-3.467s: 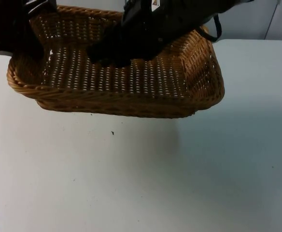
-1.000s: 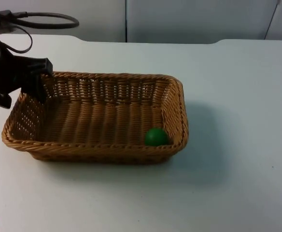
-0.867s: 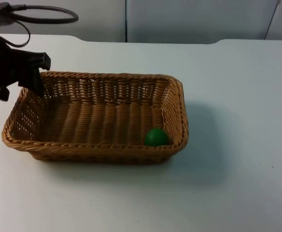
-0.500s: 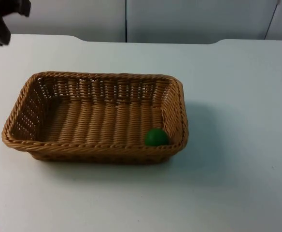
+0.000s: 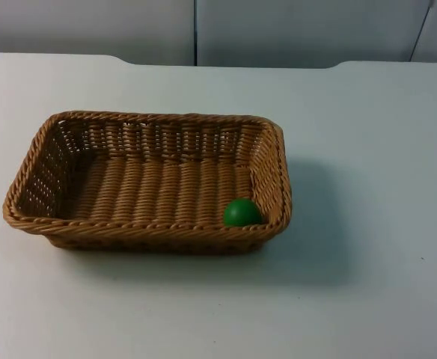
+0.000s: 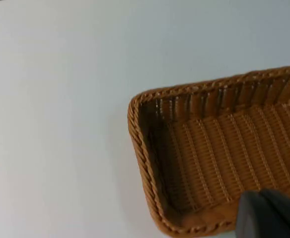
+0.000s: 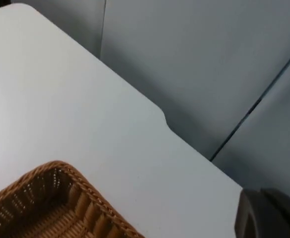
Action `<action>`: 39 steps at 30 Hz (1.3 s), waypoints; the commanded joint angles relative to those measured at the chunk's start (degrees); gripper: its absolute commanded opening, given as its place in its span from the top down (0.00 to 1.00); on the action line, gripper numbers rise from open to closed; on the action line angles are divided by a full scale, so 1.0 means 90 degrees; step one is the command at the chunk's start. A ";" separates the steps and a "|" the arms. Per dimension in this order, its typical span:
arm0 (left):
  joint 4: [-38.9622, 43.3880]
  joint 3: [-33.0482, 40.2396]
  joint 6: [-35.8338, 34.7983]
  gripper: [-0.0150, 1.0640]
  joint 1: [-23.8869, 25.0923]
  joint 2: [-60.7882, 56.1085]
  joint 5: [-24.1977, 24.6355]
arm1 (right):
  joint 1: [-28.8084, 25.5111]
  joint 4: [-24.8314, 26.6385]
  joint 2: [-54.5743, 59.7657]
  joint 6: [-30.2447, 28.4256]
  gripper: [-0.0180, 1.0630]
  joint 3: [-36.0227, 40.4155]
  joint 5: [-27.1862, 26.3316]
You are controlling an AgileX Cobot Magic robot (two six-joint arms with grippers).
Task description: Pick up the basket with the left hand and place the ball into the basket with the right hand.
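You had the basket (image 5: 147, 183) lifted, with both arms over it; it now sits on the table (image 5: 368, 149), set down further left. The green ball (image 5: 242, 212) lies in its near right corner. Your left gripper has let go of the far left rim and pulled away.

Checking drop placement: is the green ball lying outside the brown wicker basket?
No, the green ball lies inside the brown wicker basket, against its near corner.
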 commanded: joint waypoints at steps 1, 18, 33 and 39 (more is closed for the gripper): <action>0.0010 0.0360 0.0074 0.99 0.0014 -0.0517 0.0060 | 0.0004 0.0005 -0.0053 -0.0020 0.99 -0.0049 0.0226; -0.0079 0.1698 0.0726 0.99 0.0014 -0.4830 0.2040 | 0.0004 0.0005 -0.0053 0.0022 0.99 -0.0049 0.0374; 0.1240 0.1892 -0.0660 0.99 0.0014 -0.6660 0.2019 | 0.0004 0.0005 -0.0041 0.0022 0.99 -0.0049 0.0374; 0.1198 0.2436 -0.0670 0.99 0.0014 -0.6707 0.2059 | 0.0004 0.0005 -0.0041 0.0032 0.99 -0.0049 0.0372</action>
